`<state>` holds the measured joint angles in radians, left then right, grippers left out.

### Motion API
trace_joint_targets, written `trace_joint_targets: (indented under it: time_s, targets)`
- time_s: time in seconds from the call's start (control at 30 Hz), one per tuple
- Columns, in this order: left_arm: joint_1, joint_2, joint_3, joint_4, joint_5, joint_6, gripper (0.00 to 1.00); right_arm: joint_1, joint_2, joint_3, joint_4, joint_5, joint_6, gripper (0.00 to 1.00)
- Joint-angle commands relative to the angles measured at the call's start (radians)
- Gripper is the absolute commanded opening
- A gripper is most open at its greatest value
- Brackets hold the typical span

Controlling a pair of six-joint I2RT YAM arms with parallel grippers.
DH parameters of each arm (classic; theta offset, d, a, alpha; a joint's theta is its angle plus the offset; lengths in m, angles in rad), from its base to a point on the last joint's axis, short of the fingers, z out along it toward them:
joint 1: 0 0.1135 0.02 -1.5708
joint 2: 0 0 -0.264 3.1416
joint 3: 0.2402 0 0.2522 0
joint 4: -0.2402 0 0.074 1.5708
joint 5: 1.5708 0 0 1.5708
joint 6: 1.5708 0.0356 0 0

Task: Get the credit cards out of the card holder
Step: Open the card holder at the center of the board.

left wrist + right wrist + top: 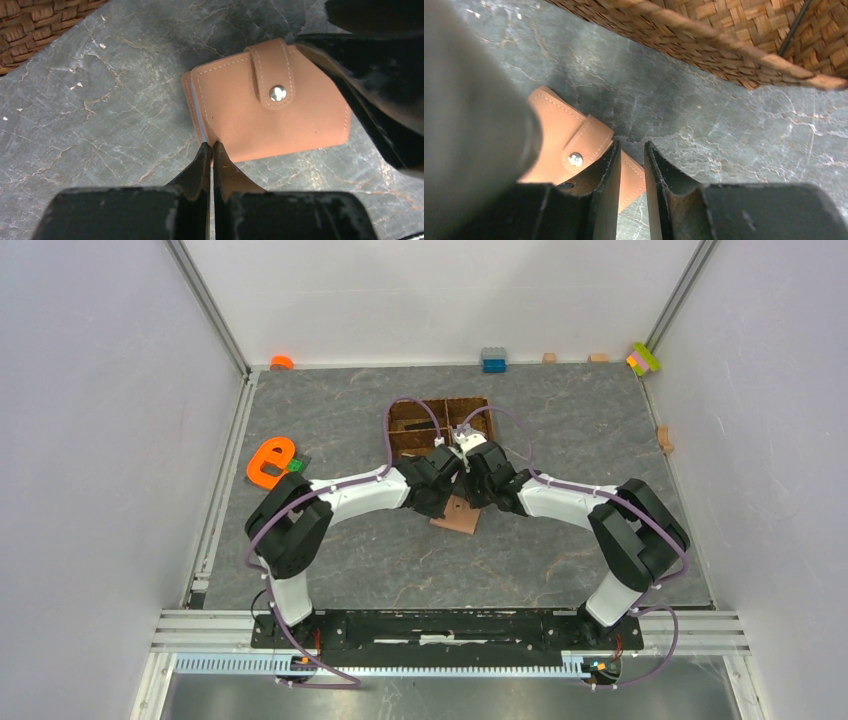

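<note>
The salmon-pink card holder [270, 110] lies closed on the grey table, its snap tab fastened on the stud [277, 92]. It also shows in the top view [458, 517] and the right wrist view [559, 125]. A thin grey-blue strip [196, 112] shows along its open side; no card shows otherwise. My left gripper [212, 146] is shut, with its tips touching the holder's near corner. My right gripper [630, 147] is slightly open and low over the holder's edge beside the tab, with one finger over the leather. The grippers meet over the holder in the top view.
The brown woven divided basket [440, 425] stands just behind the grippers, and its rim is close in the right wrist view [704, 45]. An orange object [270, 462] with a green block [296, 466] lies at the left. Small blocks [493, 360] line the back wall.
</note>
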<state>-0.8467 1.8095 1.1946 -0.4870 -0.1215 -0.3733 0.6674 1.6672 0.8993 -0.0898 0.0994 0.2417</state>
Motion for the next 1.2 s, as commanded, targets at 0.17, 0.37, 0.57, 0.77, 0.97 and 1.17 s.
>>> trace_joint_targets:
  time_s: [0.17,0.37,0.57,0.77,0.97,1.17]
  targets:
    - [0.000,0.000,0.024,0.012,-0.049,0.019,0.24,0.015,0.003,0.032,-0.046,0.080,-0.027,0.30]
    - [0.000,-0.116,-0.033,0.018,-0.054,-0.010,0.37,0.015,0.016,0.056,-0.082,0.111,-0.028,0.25]
    - [0.000,-0.137,-0.033,-0.045,-0.017,-0.015,0.21,0.015,0.030,0.076,-0.108,0.128,-0.022,0.00]
    - [0.000,-0.050,-0.005,-0.087,0.050,0.002,0.02,0.015,0.088,0.126,-0.169,0.092,-0.019,0.00]
    - [0.025,0.024,0.013,-0.060,0.116,-0.007,0.02,0.016,0.081,0.124,-0.182,0.007,-0.009,0.00]
    - [0.125,0.017,-0.066,0.095,0.272,-0.057,0.02,0.021,0.056,0.070,-0.142,-0.119,0.020,0.00]
